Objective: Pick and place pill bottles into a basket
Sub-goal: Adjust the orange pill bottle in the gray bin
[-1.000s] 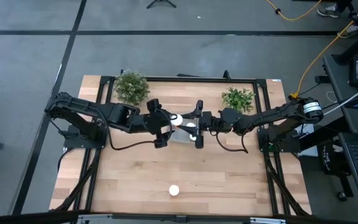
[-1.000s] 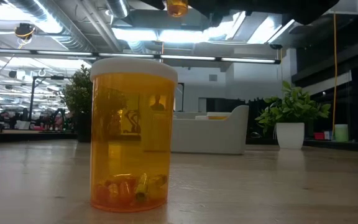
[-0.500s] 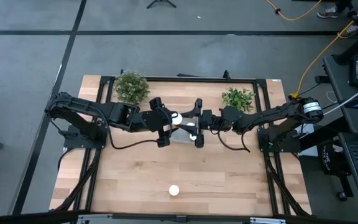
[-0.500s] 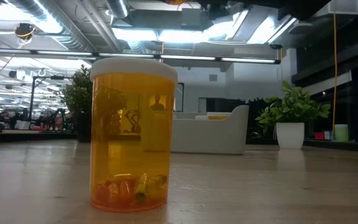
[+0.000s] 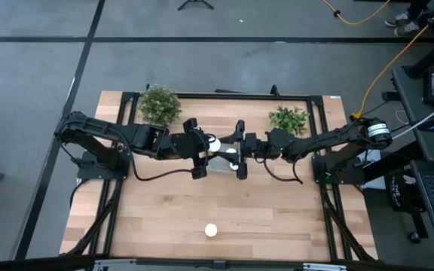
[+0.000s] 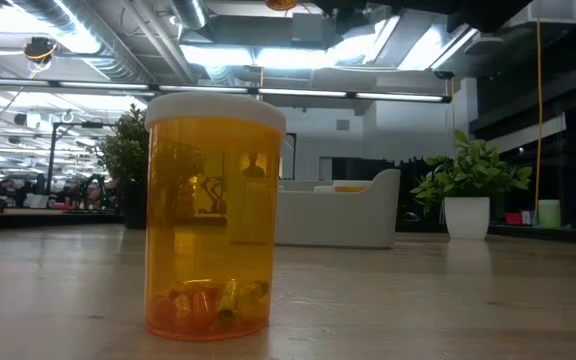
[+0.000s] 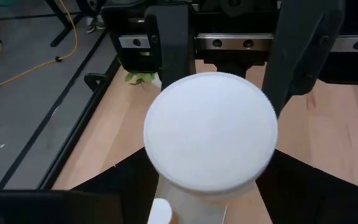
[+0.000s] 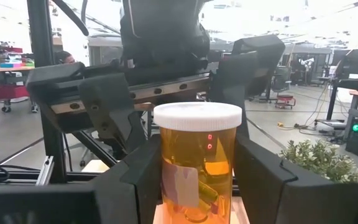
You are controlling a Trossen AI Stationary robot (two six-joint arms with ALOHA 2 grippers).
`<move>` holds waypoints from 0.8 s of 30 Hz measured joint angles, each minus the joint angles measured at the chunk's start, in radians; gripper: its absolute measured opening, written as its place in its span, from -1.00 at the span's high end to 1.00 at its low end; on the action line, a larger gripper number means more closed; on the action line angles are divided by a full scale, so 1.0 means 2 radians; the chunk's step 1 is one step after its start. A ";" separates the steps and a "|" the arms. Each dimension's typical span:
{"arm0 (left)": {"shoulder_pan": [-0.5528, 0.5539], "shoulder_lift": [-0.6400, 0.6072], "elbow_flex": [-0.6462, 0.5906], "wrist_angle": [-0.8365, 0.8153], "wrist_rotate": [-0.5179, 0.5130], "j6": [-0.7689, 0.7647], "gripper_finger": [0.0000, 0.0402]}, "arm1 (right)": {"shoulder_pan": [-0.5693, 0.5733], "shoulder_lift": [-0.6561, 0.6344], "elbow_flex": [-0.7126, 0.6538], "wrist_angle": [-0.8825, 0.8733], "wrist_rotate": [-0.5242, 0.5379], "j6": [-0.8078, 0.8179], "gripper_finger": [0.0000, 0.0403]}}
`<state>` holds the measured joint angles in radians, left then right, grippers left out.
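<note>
While both arms meet nose to nose over mid-table, here is the layout from left to right.

Left plant (image 5: 159, 105): far edge of the table (image 5: 277, 218), right beside the left arm.
Left gripper (image 5: 203, 152): at table centre, fingers closing on a bottle (image 7: 210, 140); the wrist view looks down on its white cap, which sits squarely between the two dark fingers.
Basket (image 5: 222, 162): pale bin under the meeting grippers, mostly hidden by them.
Right gripper (image 5: 236, 150): facing the left one just across the basket, closed on the same bottle (image 8: 197, 165), held upright with a finger on each side.
Right plant (image 5: 288, 118): far side, near the right arm.
Loose bottle (image 5: 212, 230): standing alone near the front edge, well apart from both grippers.
Open room: bare wood all round that loose bottle.
</note>
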<state>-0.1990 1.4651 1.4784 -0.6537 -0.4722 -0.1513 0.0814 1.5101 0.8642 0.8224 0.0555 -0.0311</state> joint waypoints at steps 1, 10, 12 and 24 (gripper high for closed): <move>0.000 0.000 0.000 0.000 0.000 0.000 -0.16 | 0.000 0.000 0.000 -0.001 0.000 0.000 0.14; 0.000 0.000 0.000 -0.002 0.013 -0.001 0.08 | 0.000 0.000 0.000 -0.009 0.000 0.000 0.14; 0.000 0.000 0.000 -0.002 0.013 0.001 0.09 | 0.000 0.000 0.000 -0.009 0.000 0.000 0.14; 0.000 0.000 0.001 -0.008 0.010 0.005 0.11 | 0.000 -0.005 0.000 -0.016 0.000 -0.004 0.14</move>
<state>-0.1989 1.4647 1.4796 -0.6704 -0.4530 -0.1416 0.0814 1.5001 0.8643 0.7894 0.0551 -0.0388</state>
